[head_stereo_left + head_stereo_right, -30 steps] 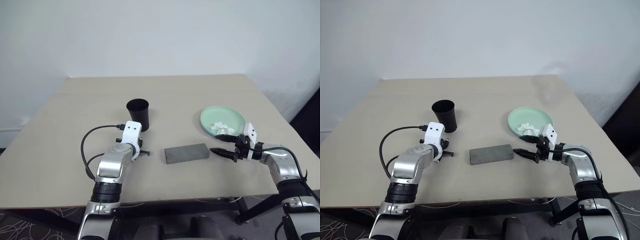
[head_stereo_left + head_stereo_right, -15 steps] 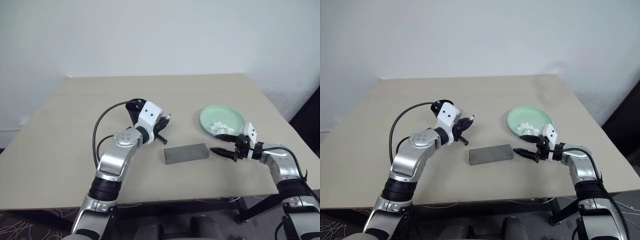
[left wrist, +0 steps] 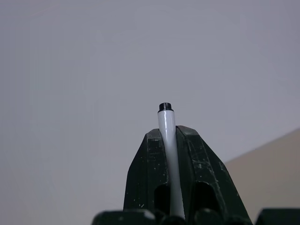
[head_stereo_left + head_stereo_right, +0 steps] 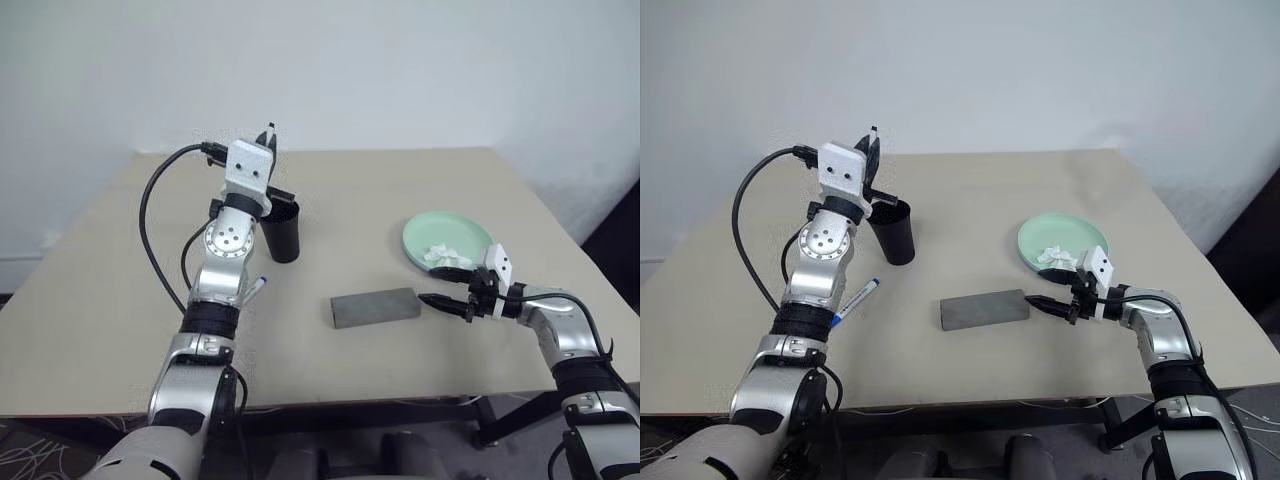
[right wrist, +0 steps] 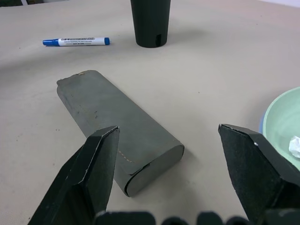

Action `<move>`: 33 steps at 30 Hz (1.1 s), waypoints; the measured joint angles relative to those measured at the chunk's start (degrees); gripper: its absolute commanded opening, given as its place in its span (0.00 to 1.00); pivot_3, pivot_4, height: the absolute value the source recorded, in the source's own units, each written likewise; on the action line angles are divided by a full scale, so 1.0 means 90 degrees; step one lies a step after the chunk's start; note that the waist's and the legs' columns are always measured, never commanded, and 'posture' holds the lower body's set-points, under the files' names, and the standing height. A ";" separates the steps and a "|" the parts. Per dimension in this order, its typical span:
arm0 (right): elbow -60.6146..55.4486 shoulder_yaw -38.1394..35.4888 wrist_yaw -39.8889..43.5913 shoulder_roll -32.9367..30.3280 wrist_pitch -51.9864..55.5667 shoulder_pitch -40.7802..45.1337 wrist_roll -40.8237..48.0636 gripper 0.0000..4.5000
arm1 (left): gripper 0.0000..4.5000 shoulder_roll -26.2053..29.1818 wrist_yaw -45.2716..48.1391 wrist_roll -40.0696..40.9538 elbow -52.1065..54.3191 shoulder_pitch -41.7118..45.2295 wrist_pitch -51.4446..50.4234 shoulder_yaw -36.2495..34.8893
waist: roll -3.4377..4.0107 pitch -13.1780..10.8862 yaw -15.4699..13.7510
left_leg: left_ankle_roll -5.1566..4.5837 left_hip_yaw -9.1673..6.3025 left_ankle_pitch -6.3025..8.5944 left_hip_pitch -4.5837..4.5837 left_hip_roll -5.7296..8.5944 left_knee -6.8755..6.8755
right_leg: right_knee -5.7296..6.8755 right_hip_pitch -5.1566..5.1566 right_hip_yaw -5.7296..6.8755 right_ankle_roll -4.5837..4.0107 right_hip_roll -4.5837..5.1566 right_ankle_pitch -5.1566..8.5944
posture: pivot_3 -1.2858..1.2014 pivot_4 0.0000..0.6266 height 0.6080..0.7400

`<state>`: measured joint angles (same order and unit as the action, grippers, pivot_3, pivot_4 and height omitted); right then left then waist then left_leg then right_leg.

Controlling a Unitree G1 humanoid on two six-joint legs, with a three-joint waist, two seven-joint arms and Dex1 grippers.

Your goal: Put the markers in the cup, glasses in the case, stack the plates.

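The beige surface (image 4: 420, 190) carries everything, set against a pale wall. The mint green plate (image 4: 447, 238) lies toward the right side with crumpled white bits (image 4: 440, 254) on it; in the right wrist view a sliver of blue shows under its rim, so the light blue plate seems to lie beneath it. The grey case (image 4: 374, 306) lies shut near the middle of the surface, between the two arms. The black cup (image 4: 281, 229) stands upright farther back and to the left of the case. One marker (image 4: 855, 301), white with a blue cap, lies flat on the surface just in front of the cup, beside the left forearm.

The left gripper (image 4: 270, 137) is raised above the cup, pointing upward, its fingers (image 3: 148, 176) closed on a second marker (image 3: 168, 140) whose black-tipped white barrel sticks out between them. The right gripper (image 4: 446, 288) hovers low just right of the case, pointing at its end, its fingers (image 5: 89, 173) spread wide with nothing between them.
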<state>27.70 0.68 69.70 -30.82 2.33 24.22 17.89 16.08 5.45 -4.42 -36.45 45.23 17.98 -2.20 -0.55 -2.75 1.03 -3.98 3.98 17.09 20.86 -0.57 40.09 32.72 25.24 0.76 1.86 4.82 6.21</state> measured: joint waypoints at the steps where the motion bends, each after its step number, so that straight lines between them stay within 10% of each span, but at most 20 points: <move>1: -0.0013 0.0000 -0.0005 0.0000 0.0013 0.0001 0.0000 0.82 | 0.01 -0.0032 0.0010 0.0014 -0.0421 0.0119 0.0218 -0.0005 | 0.0000 0.0000 -0.0001 | 0.0000 -0.0001 0.0001 0.0000 0.0000 0.0000 | 0.0000 0.0000 0.0002 0.0000 0.0000 0.0000 | 0.52 0.00 1.00; 20: -0.1039 -0.0525 0.0158 -0.0187 0.1836 -0.0014 0.1032 0.82 | 0.01 -0.0141 -0.0042 -0.0014 -0.3279 0.1094 0.1899 -0.0001 | -0.0001 0.0000 0.0013 | 0.0004 -0.0003 0.0013 0.0007 -0.0003 -0.0001 | -0.0001 0.0008 0.0011 0.0005 0.0003 -0.0003 | 0.52 0.00 1.00; 27: -0.1049 -0.0618 0.0056 -0.0183 0.1903 -0.0006 0.1112 0.82 | 0.50 -0.0143 -0.0135 -0.0042 -0.3482 0.1095 0.1930 -0.0001 | -0.0001 0.0000 0.0011 | 0.0005 -0.0003 0.0013 0.0009 -0.0003 -0.0001 | -0.0001 0.0009 0.0012 0.0005 0.0003 -0.0003 | 0.52 0.00 1.00; 33: -0.1055 -0.0620 0.0049 -0.0171 0.1894 -0.0006 0.1124 0.82 | 0.50 -0.0143 -0.0187 -0.0076 -0.3482 0.1097 0.1933 0.0003 | -0.0001 0.0000 0.0012 | 0.0005 -0.0003 0.0013 0.0009 -0.0003 -0.0001 | -0.0001 0.0009 0.0012 0.0005 0.0003 -0.0003 | 0.52 0.00 1.00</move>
<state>18.20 -4.90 70.14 -32.35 19.38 24.16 28.01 14.80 3.77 -5.10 -67.79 55.10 35.37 -2.17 -0.55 -2.75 1.13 -3.94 3.95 17.21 20.94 -0.60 40.08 32.71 25.32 0.87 1.91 4.84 6.18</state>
